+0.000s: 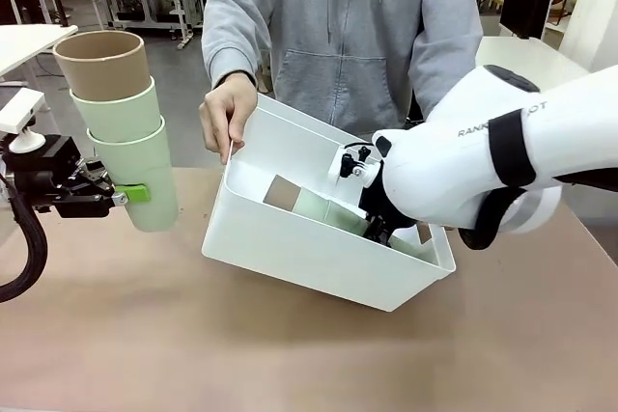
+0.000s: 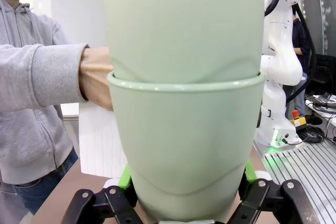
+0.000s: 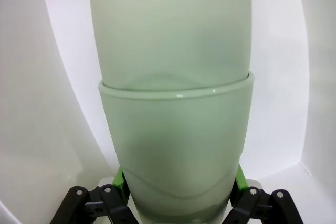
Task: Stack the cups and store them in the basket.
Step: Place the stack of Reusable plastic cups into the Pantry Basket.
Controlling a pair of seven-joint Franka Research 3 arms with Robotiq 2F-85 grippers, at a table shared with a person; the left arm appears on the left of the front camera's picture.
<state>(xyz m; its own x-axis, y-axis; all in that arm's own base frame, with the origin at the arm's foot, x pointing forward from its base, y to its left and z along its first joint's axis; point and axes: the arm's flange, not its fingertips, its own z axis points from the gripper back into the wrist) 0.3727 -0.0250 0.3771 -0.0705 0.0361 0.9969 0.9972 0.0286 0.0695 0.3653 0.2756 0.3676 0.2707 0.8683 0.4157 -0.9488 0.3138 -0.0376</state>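
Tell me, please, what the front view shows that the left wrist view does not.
The front view adds the tan-brown cup on top, the whole tilted basket with a second stack lying inside, and the right arm reaching into it. The left wrist view adds a close look at the left hand, both green pads pressed against the bottom mint cup. Both share that cup, the mint cup nested in it, and the person's hand holding the basket.
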